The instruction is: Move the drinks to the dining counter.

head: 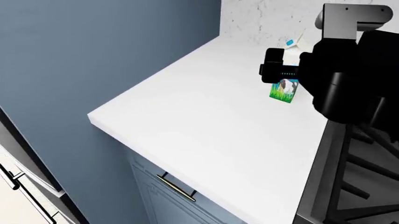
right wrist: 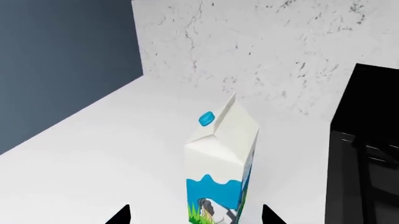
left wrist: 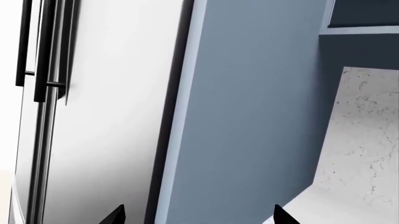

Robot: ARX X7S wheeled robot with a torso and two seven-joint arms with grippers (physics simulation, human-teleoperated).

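White countertop is being shown stretching across the head view, bordered by a blue-grey wall panel on one side and a speckled white backsplash at the rear. Below its front edge, light-blue cabinets with a brass handle are being seen. The milk carton is being seen standing upright on this countertop, near the backsplash and beside a black appliance; a blue cap, a blue wave band and a cow picture are being displayed on it. The right gripper is being held spread apart, its two dark fingertips flanking the carton's lower part without visible contact. The left gripper is likewise being held apart, grasping nothing, pointed at the blue-grey panel beside a grey refrigerator door with dark handles.
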